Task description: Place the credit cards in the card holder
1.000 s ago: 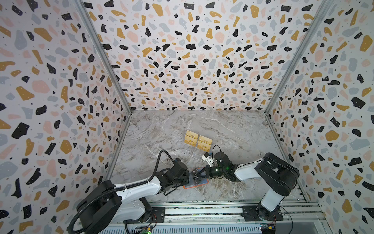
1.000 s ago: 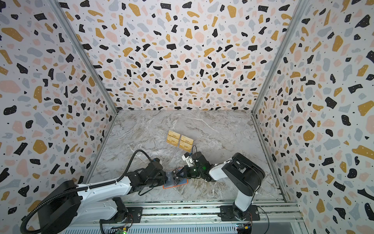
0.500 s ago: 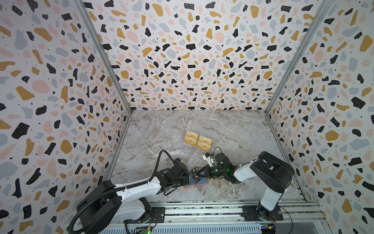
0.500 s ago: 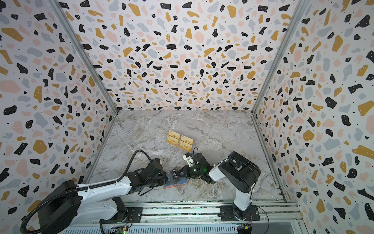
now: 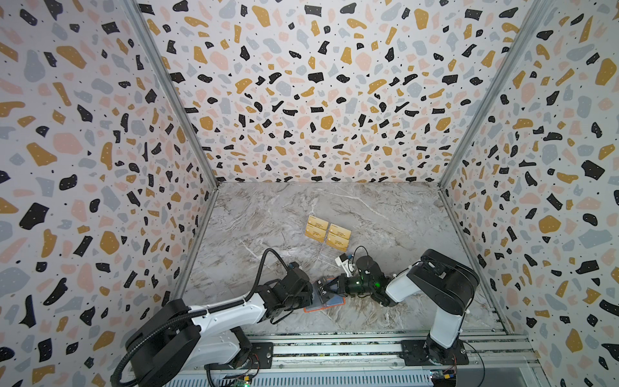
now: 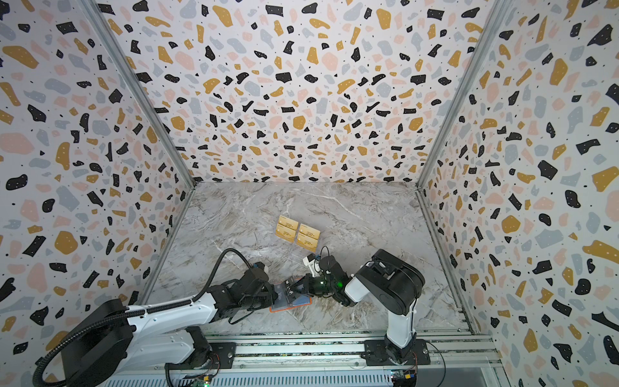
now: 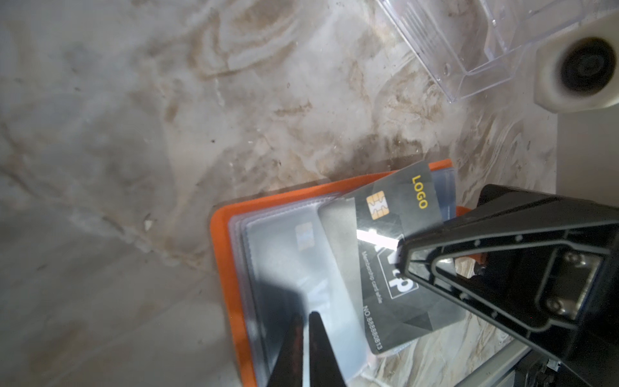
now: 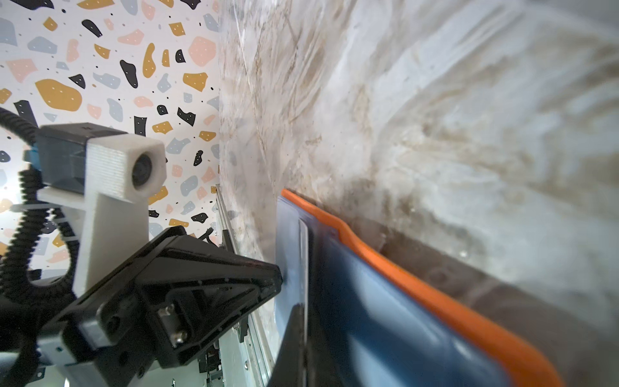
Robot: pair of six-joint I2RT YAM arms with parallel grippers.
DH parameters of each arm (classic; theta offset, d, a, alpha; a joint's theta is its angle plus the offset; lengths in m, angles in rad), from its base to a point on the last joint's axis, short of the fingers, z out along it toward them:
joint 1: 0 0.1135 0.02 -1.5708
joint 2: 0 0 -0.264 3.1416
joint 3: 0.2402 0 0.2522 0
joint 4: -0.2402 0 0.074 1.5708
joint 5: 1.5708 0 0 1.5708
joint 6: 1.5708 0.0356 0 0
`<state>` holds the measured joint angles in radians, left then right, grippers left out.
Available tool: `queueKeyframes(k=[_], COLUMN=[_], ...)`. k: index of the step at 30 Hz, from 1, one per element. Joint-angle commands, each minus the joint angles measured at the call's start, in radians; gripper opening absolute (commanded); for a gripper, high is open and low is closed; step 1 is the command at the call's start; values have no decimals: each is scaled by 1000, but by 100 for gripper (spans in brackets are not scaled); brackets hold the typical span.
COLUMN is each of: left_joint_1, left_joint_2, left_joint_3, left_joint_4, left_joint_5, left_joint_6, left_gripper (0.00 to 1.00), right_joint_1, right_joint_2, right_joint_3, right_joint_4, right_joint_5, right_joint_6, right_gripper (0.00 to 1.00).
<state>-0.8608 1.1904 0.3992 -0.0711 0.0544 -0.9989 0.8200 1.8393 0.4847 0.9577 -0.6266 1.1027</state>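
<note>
card holder [image 7: 229, 268]: open on counter [image 5: 268, 217], front centre | right pincer [image 7: 400, 259]: clamped on black card [image 7: 398, 201], angled over holder's sleeves | left pincer [image 7: 306, 351]: pressed together on clear sleeve [image 7: 284, 261] | gold cards [image 5: 328, 233]: grouped farther back, apart

Surface: grey-white marbled tabletop [image 5: 268, 214] with brown veining. Near the front edge, about centre — orange card holder [image 5: 335, 301], lying open and flat, bluish clear sleeves facing up. Further back, near mid-table — clear acrylic stand [image 7: 469, 50] carrying gold credit cards [image 5: 327, 233] in its tiers. Holder and stand sit apart.
</note>
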Motion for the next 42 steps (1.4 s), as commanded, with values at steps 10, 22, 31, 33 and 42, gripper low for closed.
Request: queueKeyframes(k=[10, 22, 31, 33, 42], left_joint_1=[-8, -5, 6, 10, 23], left_joint_2=[-13, -105, -107, -103, -100], left_joint_3=[-25, 16, 33, 28, 6], left_joint_4=[-9, -74, -119, -118, -70], left_joint_5=[21, -32, -89, -94, -76], left_joint_6=[-1, -18, 2, 8, 16], left_gripper=[10, 22, 38, 39, 48], right_joint_1=[37, 67, 107, 112, 137], right_joint_2=[29, -72, -186, -202, -244], right_joint_3=[-16, 6, 90, 97, 132], right_joint_4=[72, -177, -517, -565, -674], right_joint_5=[63, 137, 238, 253, 248], right_joint_6=[29, -87, -227, -246, -300], right_gripper=[0, 17, 38, 42, 46])
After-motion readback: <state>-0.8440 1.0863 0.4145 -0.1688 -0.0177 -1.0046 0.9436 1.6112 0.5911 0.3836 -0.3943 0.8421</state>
